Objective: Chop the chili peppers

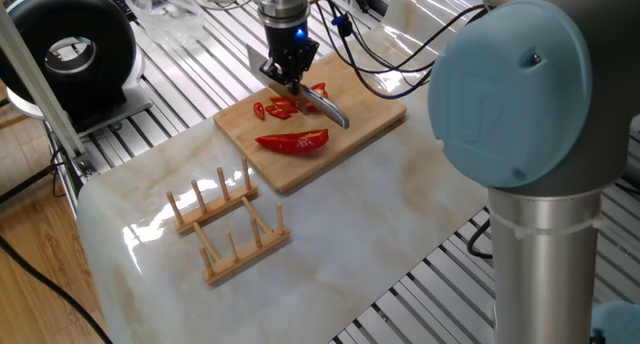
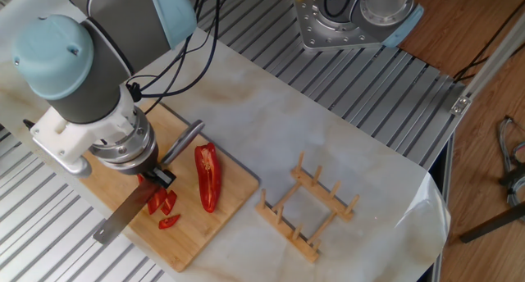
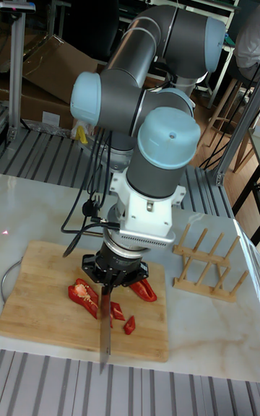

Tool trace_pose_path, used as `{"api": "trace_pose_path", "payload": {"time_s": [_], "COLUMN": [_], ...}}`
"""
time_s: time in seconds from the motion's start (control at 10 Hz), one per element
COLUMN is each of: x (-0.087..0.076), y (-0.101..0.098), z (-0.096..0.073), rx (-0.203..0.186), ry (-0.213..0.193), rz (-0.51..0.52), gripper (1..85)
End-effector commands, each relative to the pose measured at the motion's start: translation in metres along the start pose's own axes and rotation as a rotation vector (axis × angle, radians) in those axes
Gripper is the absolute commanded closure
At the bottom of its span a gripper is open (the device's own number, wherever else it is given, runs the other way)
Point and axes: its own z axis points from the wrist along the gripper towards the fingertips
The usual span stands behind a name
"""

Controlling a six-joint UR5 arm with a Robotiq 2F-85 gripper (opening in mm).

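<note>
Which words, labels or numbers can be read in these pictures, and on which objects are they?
No text can be read in any view.
The arm's blue joint cap bears an embossed logo mark; its letters cannot be made out.
The cutting board, knife and wooden rack carry no markings.

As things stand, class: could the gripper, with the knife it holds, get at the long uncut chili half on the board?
Probably yes. The gripper holds the knife over the cut pieces; the long chili half lies beside them, uncovered, on the cutting board.
</note>
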Motion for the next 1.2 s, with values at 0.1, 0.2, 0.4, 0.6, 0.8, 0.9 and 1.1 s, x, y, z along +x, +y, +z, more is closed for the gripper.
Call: {"api": "trace_pose_path", "payload": {"time_s": [0.1, 0.2, 0.4, 0.6, 0.8, 0.9, 1.1], "x": [-0.004, -0.004, -0.004, -0.005, -0.007, -0.007, -0.008], "y": [0.012, 0.015, 0.022, 0.028, 0.037, 0.041, 0.049], "z": [-0.005, -0.004, -0.004, -0.008, -0.009, -0.009, -0.013], "rx": [-0.028, -0.032, -0.046, -0.052, -0.058, -0.063, -0.075], "ry": [-0.009, -0.005, 0.0, 0.003, 0.007, 0.01, 0.012], "rz": [0.004, 0.005, 0.001, 0.002, 0.0, -0.004, -0.012], "gripper": [84.3, 84.3, 84.3, 84.3, 84.3, 84.3, 84.3]}}
